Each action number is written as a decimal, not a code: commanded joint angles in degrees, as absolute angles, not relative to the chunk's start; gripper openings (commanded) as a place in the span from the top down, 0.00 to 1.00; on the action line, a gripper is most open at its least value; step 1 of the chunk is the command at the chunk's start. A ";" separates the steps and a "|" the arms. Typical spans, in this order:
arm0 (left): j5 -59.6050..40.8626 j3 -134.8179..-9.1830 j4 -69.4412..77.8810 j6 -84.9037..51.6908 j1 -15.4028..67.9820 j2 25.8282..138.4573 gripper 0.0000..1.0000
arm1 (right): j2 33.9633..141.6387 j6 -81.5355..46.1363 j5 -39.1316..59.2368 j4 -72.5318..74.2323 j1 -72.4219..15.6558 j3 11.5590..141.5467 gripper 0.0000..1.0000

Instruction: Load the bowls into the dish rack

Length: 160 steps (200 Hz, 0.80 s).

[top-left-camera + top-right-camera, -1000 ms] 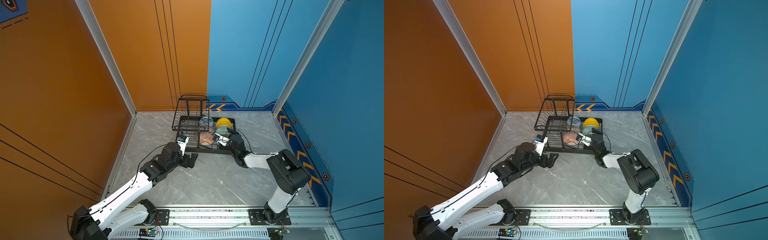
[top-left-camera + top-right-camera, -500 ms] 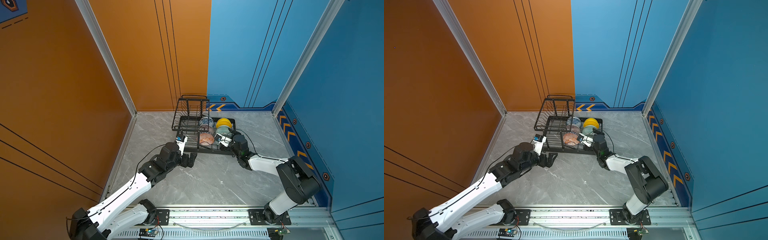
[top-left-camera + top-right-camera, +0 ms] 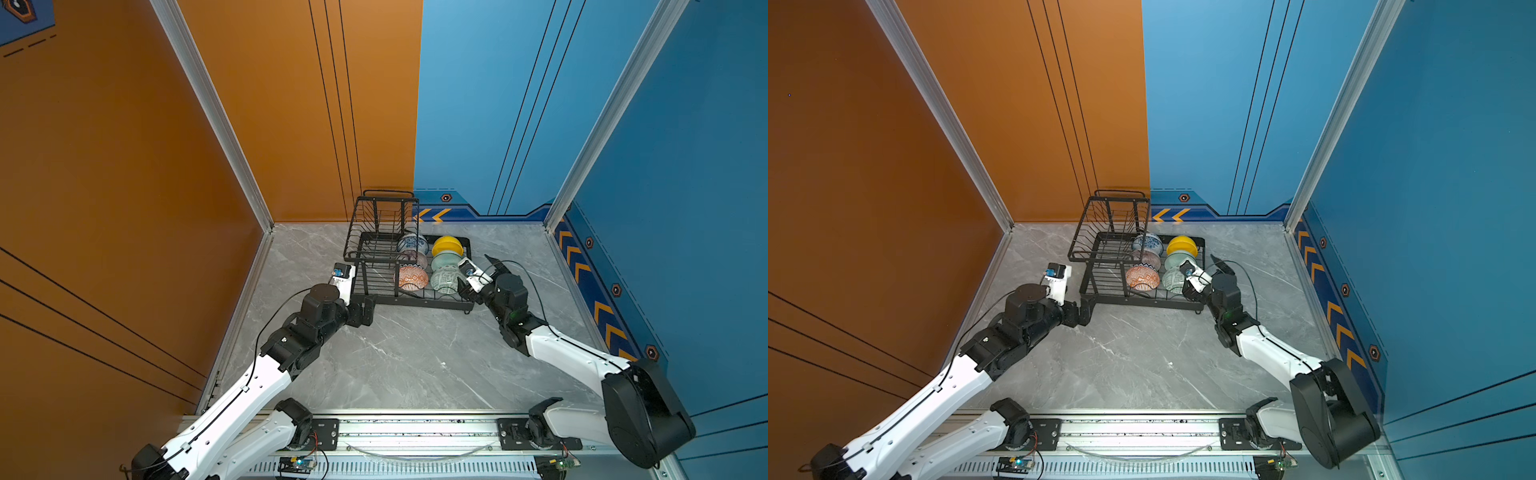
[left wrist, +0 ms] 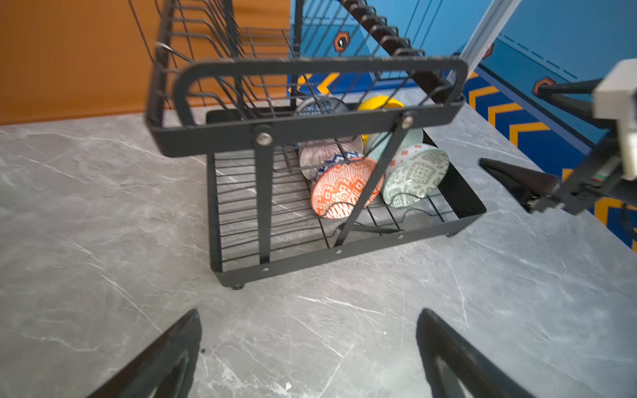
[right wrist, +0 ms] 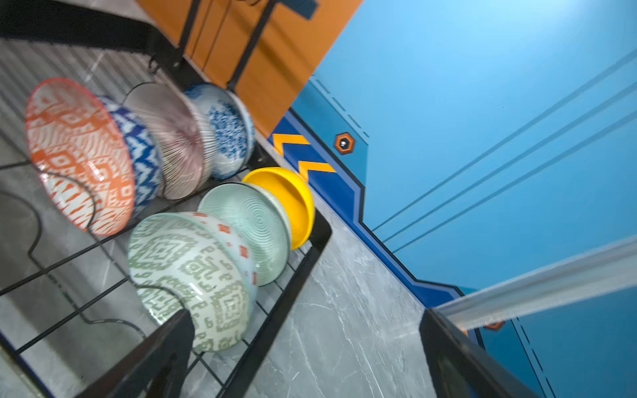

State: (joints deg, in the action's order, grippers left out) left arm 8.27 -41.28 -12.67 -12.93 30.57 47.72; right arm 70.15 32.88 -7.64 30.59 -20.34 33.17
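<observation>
The black wire dish rack [image 3: 365, 286] [image 3: 1100, 286] stands at the back of the floor. Several bowls lean in its lower tier: blue-white floral [image 3: 411, 243], yellow [image 3: 446, 245], pinkish striped [image 3: 415, 259], mint [image 3: 444, 261], orange-white [image 3: 410, 277] and green-white [image 3: 444, 280]. My right gripper [image 3: 476, 274] [image 5: 306, 312] is open and empty at the rack's right end. It straddles the rim, one finger close beside the green-white bowl [image 5: 186, 268]. My left gripper [image 3: 368, 309] [image 4: 309, 312] is open over bare floor by the rack's front left corner.
The rack's raised basket tier [image 4: 310, 72] overhangs its left half. Orange wall [image 3: 208, 166] to the left, blue walls [image 3: 685, 208] behind and to the right. A metal rail [image 3: 415, 432] runs along the front edge. Marble floor [image 3: 407, 361] lies between the arms.
My right gripper has drawn back a little to the right from the bowls, its elbow swinging right and down. The left gripper has shifted slightly left. Both stayed open.
</observation>
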 commanded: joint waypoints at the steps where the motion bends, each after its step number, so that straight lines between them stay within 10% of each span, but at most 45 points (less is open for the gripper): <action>1: 17.23 -36.17 -6.51 -11.11 28.22 44.03 0.02 | 63.58 15.99 -10.47 25.76 -15.32 31.93 0.00; 86: 29.87 -11.82 19.94 -9.02 10.56 36.97 0.02 | 58.43 -6.81 -13.29 20.91 -3.95 21.90 0.00; 160: 20.60 -6.47 34.78 -8.89 2.67 50.88 0.02 | 72.07 -7.18 -13.37 41.66 -3.78 16.88 0.00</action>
State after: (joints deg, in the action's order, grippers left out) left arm 24.23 -8.25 25.04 -9.85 3.66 47.40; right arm 69.67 -6.09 -13.34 31.03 -4.08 17.39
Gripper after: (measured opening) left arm 0.979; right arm 0.999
